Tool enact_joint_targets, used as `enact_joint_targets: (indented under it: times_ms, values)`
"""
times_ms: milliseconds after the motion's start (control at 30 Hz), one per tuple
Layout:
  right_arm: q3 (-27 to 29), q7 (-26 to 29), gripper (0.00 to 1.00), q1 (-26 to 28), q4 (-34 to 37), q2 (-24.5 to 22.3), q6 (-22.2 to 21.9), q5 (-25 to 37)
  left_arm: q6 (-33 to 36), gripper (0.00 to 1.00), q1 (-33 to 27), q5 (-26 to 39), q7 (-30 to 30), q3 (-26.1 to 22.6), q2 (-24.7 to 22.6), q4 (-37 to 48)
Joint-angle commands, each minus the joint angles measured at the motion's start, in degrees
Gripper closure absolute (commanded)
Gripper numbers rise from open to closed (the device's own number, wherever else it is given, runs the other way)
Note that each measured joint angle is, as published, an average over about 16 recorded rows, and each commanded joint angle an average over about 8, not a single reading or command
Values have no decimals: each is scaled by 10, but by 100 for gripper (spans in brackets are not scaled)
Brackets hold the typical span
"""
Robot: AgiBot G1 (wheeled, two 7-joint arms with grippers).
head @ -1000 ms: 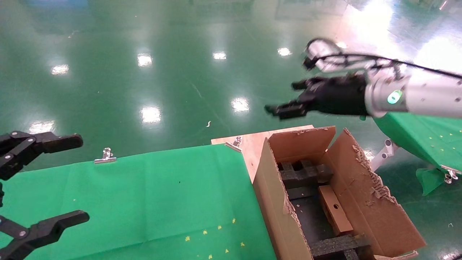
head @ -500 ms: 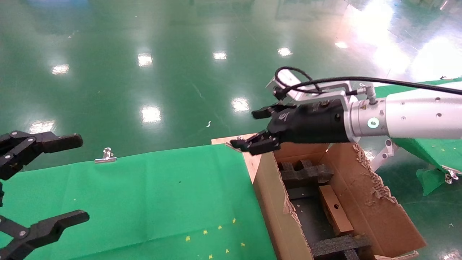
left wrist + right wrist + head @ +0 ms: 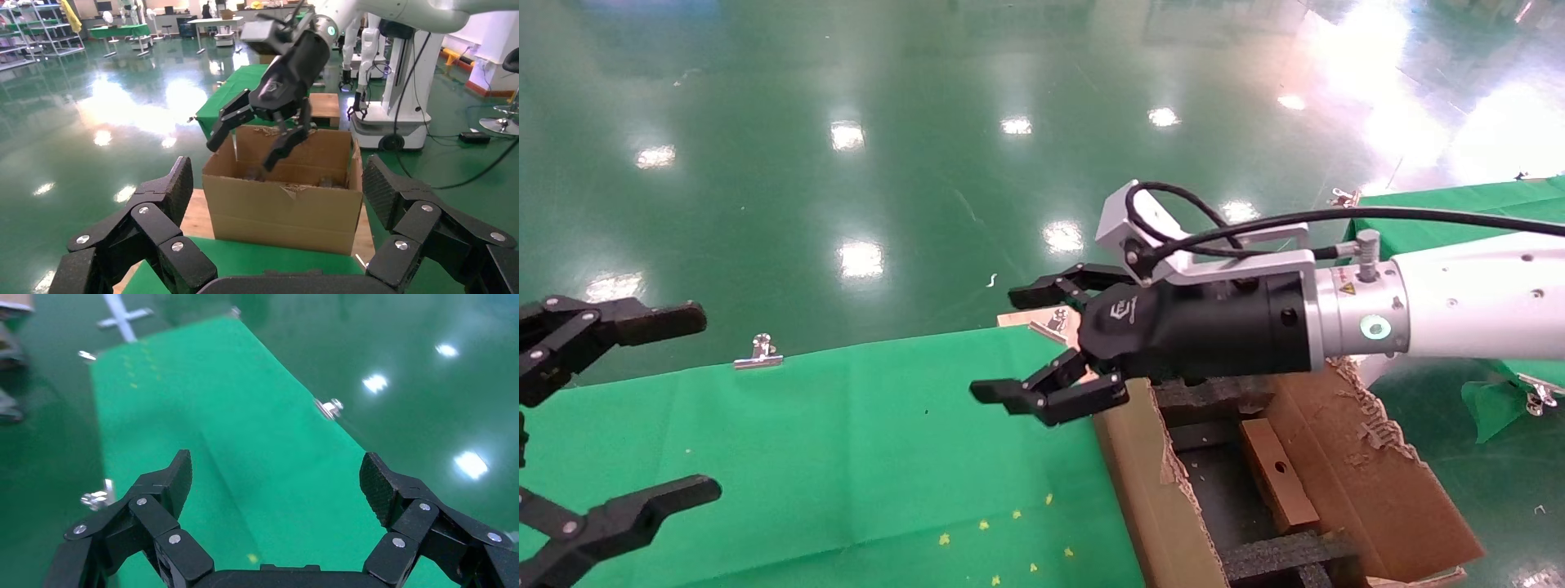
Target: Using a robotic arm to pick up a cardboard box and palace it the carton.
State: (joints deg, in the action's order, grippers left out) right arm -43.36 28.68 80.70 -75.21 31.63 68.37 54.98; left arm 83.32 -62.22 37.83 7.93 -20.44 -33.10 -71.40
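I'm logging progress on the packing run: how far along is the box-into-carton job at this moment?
Done: the cardboard box already lies inside the carton, between the black foam inserts. In hand: nothing; the right gripper hangs with jaws open over the green cloth beside the carton. The left gripper is parked at the near left, also open. Left: apparently nothing, unless another box arrives.

Large brown corrugated carton (image 3: 1369,490) stands at right end of the green-clothed bench (image 3: 846,441). Small flat brown cardboard box (image 3: 1277,474) lies inside it, between black foam inserts (image 3: 1287,555). Right gripper (image 3: 1042,343) over carton's left wall; left gripper (image 3: 641,408) over bench, far left.
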Motion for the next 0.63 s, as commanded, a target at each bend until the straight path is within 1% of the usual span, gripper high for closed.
enact_joint_targets:
  times_ms: [33,467,533,633]
  values:
    - [31,-20,0,-22,2,4,20,-15,0,0,0,0,0,0,0,0]
    - [230,-151,0,-161,14,28,146,-110,0,0,0,0,0,0,0,0]
    - [253,-166,0,-177,15,31,160,-122,0,0,0,0,0,0,0,0]
    - [271,-177,0,-189,16,33,171,-130,0,0,0,0,0,0,0,0]
